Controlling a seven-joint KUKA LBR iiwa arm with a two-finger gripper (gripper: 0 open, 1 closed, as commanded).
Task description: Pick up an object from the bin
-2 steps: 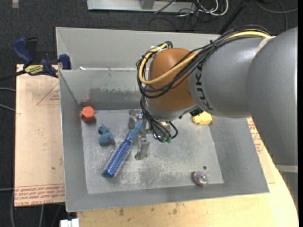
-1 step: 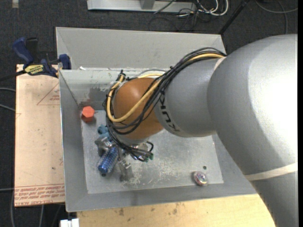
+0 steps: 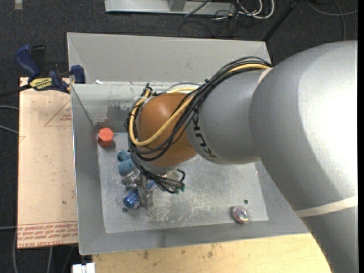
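Note:
My gripper [image 3: 138, 191] reaches down into the left front part of the bin, below the orange cover. Its metal fingers stand right at a small shiny blue thing [image 3: 132, 200] on the floor, close beside or touching it. Two pale blue lumps [image 3: 123, 162] lie just behind the gripper, one above the other. An orange block [image 3: 105, 136] sits farther back by the left wall.
A small round pinkish-silver thing [image 3: 240, 214] lies near the bin's front right corner. Light crumbs are scattered over the floor in front. The arm and its cables cover the middle and right of the bin.

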